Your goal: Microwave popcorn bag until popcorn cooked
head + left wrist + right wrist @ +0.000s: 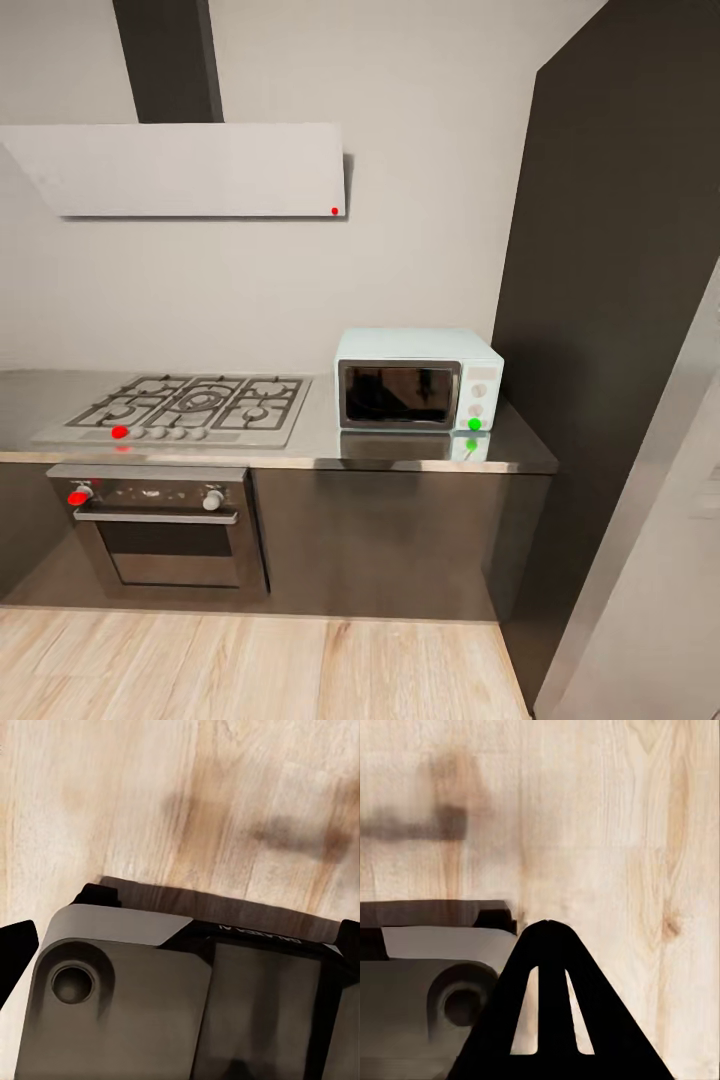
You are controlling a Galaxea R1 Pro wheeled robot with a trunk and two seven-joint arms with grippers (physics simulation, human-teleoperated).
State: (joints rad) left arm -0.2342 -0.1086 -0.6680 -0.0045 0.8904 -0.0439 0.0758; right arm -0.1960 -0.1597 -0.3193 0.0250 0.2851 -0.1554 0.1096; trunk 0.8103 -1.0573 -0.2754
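**Right wrist view: a dark gripper over a wood floor, and the microwave waits on the counter**

The right gripper (551,945) shows as a black pointed shape with two thin slits in it. Its tip looks pressed together, with nothing held there. Under it lies a pale wood floor (645,832). Beside the gripper sits a grey, rounded part of the robot's body (435,990) with a round hole in it. A soft shadow lies on the floor boards.

In the left wrist view, a black finger (15,952) pokes in at the edge. I cannot tell if the left gripper is open or closed, or if it holds anything. A big grey robot part (150,997) with a round hole sits close to the camera, over the same pale wood floor (187,795).

From the head view, the kitchen is in front. The microwave (418,380) is small and pale blue, and it stands on the countertop (320,440), near the right end. Its dark glass door is shut. A green light (475,424) glows on its white side panel. A steel gas hob (185,408) is set into the countertop to the left, a small gap away from the microwave. An oven (165,525) sits under the hob, with one red knob and one white knob. A flat white hood (180,168) hangs on the grey wall above. A tall dark cabinet (610,300) stands at the right. I cannot see the popcorn bag on the countertop.
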